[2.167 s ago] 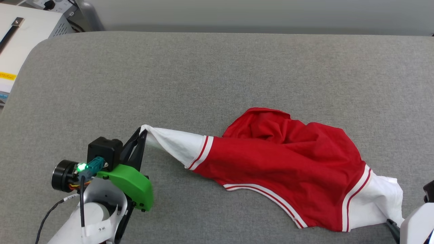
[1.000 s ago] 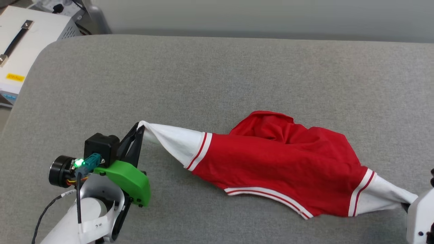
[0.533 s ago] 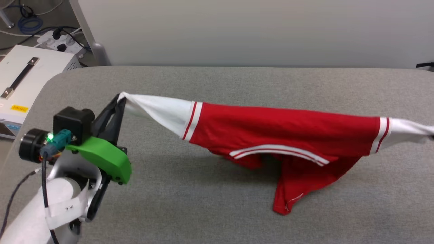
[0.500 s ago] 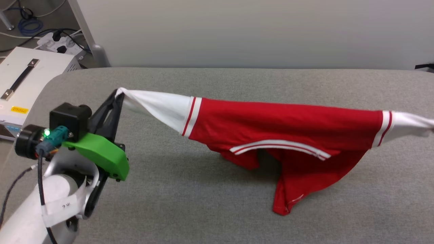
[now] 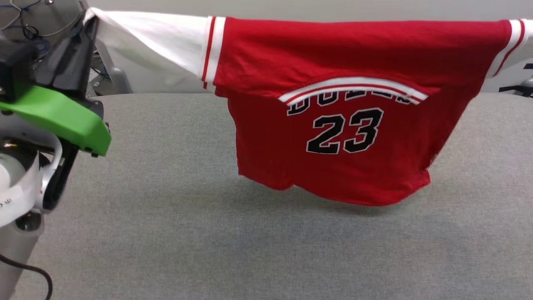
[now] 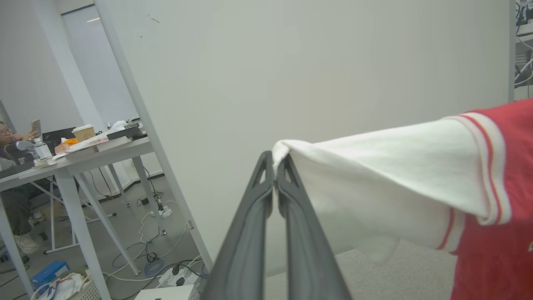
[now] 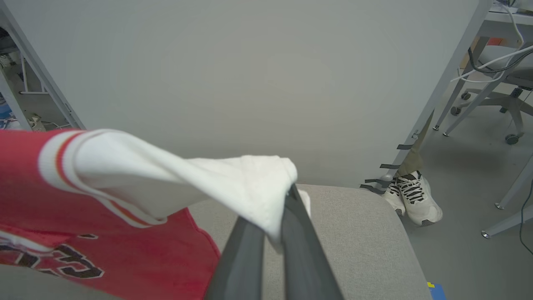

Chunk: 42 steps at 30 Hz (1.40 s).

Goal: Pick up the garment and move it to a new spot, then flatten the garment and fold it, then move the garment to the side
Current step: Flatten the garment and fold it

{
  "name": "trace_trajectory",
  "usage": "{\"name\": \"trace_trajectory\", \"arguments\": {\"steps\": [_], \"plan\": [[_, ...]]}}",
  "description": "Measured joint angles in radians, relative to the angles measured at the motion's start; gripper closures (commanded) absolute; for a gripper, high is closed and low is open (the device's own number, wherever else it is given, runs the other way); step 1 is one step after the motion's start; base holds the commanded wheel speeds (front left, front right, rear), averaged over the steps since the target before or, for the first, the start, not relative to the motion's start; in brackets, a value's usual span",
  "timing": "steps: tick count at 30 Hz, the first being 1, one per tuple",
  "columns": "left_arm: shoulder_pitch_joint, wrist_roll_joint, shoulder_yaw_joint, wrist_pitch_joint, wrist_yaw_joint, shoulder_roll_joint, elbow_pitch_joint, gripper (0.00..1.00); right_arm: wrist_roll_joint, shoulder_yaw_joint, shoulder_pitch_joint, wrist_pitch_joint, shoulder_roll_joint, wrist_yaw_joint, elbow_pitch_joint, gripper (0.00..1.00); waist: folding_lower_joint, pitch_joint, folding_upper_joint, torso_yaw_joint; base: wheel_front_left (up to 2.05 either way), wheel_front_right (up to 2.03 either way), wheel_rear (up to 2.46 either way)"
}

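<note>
The garment (image 5: pixel 333 125), a red jersey T-shirt with white sleeves and a black "23" print, hangs spread out in the air above the grey cushioned surface (image 5: pixel 175 216). My left gripper (image 5: pixel 89 21) is shut on the tip of its white left sleeve (image 6: pixel 374 187); the left wrist view shows my left gripper (image 6: pixel 275 160) pinching that sleeve end. In the right wrist view my right gripper (image 7: pixel 287 196) is shut on the other white sleeve (image 7: pixel 233 183), with the red body (image 7: pixel 125 254) hanging at the left. The shirt's hem floats just over the surface.
A pale partition wall (image 5: pixel 166 83) stands behind the surface. In the left wrist view a person (image 6: pixel 8 137) sits at a desk (image 6: pixel 83 154), with cables on the floor (image 6: pixel 158 250). Beyond the surface's right end, a person's foot (image 7: pixel 412 196) shows beside chair legs.
Both grippers have raised the garment from a stretched heap on the surface to hanging in the air, its printed front now showing. The head camera has tilted up too.
</note>
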Motion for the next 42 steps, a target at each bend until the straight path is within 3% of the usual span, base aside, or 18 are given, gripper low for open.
{"name": "trace_trajectory", "arguments": {"steps": [11,20,27,33,42], "plan": [[-0.162,-0.016,0.017,0.082,-0.089,0.090,0.050,1.00,0.002,0.079,-0.228,-0.091,-0.017,0.000,0.107,1.00,0.0000,0.091,0.0000,-0.006,0.00,0.00,0.00],[-0.467,-0.005,0.028,0.096,-0.199,0.121,0.186,1.00,-0.081,0.108,-0.529,-0.175,0.002,0.000,0.264,1.00,0.0000,0.264,0.0000,-0.014,0.00,0.00,0.00],[-0.752,0.044,0.000,0.090,-0.251,0.084,0.334,1.00,-0.164,0.118,-0.777,-0.273,0.061,0.000,0.422,1.00,0.0002,0.413,0.0000,-0.023,0.00,0.00,0.00],[-1.007,0.120,-0.053,-0.010,-0.277,0.010,0.515,1.00,-0.277,0.091,-0.996,-0.446,0.109,0.000,0.602,1.00,0.0002,0.548,0.0000,-0.031,0.00,0.00,0.00],[-1.150,0.173,-0.119,-0.195,-0.290,-0.070,0.744,1.00,-0.351,0.071,-1.091,-0.624,0.167,0.000,0.791,1.00,0.0003,0.687,0.0000,-0.039,0.00,0.00,0.00]]}}
